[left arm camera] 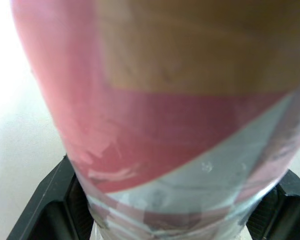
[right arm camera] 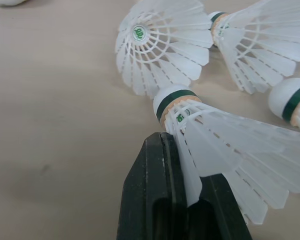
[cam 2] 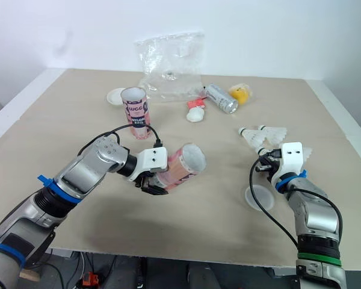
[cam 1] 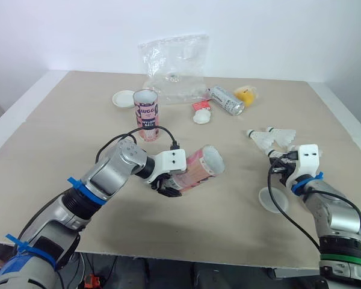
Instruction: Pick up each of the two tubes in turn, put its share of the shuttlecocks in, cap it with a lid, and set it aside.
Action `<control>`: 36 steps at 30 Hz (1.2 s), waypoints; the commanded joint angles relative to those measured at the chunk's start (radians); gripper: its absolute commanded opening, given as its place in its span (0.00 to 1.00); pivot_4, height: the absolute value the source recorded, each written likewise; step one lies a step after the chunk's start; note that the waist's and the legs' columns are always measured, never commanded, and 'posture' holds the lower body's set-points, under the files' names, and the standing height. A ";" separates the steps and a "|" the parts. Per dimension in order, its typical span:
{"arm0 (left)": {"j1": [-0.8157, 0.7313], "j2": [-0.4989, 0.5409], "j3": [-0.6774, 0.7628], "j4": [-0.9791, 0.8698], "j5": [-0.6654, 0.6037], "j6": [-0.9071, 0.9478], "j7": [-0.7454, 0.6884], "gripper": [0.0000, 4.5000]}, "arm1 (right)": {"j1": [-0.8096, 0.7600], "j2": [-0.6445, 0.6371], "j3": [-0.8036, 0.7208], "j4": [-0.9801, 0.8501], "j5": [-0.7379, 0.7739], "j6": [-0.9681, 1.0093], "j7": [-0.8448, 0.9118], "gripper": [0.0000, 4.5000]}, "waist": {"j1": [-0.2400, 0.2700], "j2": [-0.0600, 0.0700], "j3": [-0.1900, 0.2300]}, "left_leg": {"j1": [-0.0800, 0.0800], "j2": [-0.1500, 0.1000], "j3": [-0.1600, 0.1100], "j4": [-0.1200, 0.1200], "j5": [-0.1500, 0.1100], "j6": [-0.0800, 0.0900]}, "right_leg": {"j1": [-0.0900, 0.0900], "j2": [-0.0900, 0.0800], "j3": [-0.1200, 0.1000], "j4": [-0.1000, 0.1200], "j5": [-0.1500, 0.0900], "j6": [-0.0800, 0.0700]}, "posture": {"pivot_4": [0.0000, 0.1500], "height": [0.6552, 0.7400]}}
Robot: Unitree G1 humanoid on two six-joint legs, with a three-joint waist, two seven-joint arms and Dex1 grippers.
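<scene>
Two grips set up loading: left gripper (cam 1: pixel 167 184) clamps the pink cardboard tube (cam 1: pixel 200 164), open mouth tilted rightward; right gripper (right arm camera: pixel 187 165) pinches a white feathered shuttlecock (right arm camera: pixel 217 145) by its skirt, possibly lifted.

left arm (cam 1: pixel 108 174): silver-grey, blue ties | right arm (cam 1: pixel 334 217): silver-grey, blue tie, green band | mounts (cam 1: pixel 171 159): white, black cables | fingers (right arm camera: pixel 155 190): black

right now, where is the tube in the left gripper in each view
Left eye view: held tube tilted, just left of centre, in the left gripper.
Right eye view: same place, mouth facing right.
Left wrist view: its pink wall between the fingers.
Right wrist view: faces the shuttlecock in the right gripper.
Shared landmark: upright tube behind it.
</scene>
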 commanded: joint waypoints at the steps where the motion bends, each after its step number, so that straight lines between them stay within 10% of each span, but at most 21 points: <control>1: 0.016 0.007 -0.031 0.028 0.021 0.003 0.009 0.73 | -0.013 -0.016 0.000 -0.058 -0.003 -0.017 0.012 0.00 | 0.000 0.000 0.000 | 0.000 0.000 0.000 0.000 0.000 0.000 | 0.000 0.000 0.000 0.000 0.000 0.000 | 1.00 1.00; 15: -0.028 -0.024 -0.020 0.114 0.019 -0.050 -0.001 0.73 | -0.017 -0.502 0.025 -0.608 0.100 -0.239 0.623 0.00 | -0.001 0.001 0.002 | 0.002 -0.002 -0.002 0.001 0.000 0.001 | -0.001 -0.002 -0.001 0.000 -0.001 0.001 | 1.00 1.00; 30: -0.027 -0.045 -0.017 0.091 0.020 -0.037 0.005 0.73 | -0.305 -0.448 0.392 -0.400 -0.122 -0.549 0.823 0.00 | 0.001 -0.004 0.003 | 0.000 -0.008 0.002 0.001 0.002 0.003 | -0.002 -0.014 -0.007 -0.003 -0.001 0.001 | 1.00 1.00; 36: -0.013 -0.041 -0.018 0.073 0.020 -0.022 0.013 0.73 | -0.362 -0.437 0.397 -0.417 -0.055 -0.491 0.888 0.50 | 0.006 -0.004 0.003 | -0.003 -0.007 0.001 0.000 0.002 0.004 | 0.000 -0.014 -0.008 -0.003 -0.001 0.001 | 1.00 1.00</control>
